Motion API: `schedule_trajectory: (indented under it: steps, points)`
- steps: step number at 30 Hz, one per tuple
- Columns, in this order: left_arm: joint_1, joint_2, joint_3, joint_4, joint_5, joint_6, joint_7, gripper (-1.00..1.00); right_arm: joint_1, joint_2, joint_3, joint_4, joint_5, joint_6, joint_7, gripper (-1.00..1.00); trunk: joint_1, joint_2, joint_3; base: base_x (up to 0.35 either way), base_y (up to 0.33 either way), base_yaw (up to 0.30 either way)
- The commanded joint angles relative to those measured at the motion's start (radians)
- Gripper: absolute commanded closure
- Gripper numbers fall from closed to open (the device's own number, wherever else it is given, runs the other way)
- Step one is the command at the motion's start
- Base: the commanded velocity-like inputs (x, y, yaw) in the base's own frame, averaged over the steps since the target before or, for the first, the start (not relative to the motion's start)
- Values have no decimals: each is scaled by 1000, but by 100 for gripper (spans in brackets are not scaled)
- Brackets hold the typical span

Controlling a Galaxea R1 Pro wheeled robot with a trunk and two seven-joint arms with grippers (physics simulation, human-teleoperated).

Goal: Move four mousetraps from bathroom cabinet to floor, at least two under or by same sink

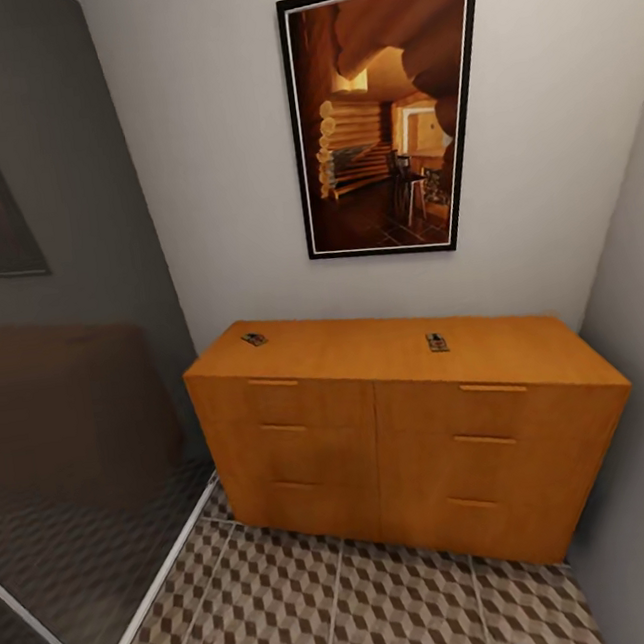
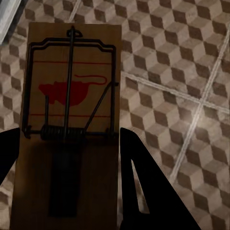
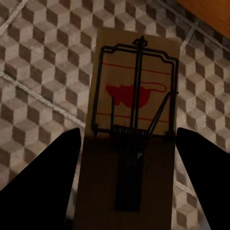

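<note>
left gripper (image 2: pixel 67 167) clamping mousetrap (image 2: pixel 69 96), right gripper (image 3: pixel 127 167) likewise

The waist-high orange-brown wooden cabinet (image 1: pixel 396 434) has a smooth, satin top. The brown-and-cream cube-patterned tiled floor (image 1: pixel 387 606) looks faintly glossy. The flat tan wooden mousetrap (image 2: pixel 72 129) carries thin dark metal wire.

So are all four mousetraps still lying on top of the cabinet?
No, the cabinet top holds just two mousetraps in the head view.

Orange-brown cabinet (image 1: pixel 406 433) against the wall, two mousetraps on its top: one (image 1: pixel 255 339) near the left end, one (image 1: pixel 437 342) right of centre; framed picture (image 1: pixel 389 112) above.
</note>
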Motion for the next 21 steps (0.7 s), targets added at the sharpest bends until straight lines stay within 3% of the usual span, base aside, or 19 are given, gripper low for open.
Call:
schedule_trajectory:
  steps: [1,21]
  points:
    - [0,0,-8,-2,2,0,7,100,0,0,1,0,11,-2,-5,100,0,-1,-1,0,0,288]
    - [0,0,-8,-2,1,0,7,100,0,0,1,0,12,-2,-5,100,0,-1,-1,0,0,287]
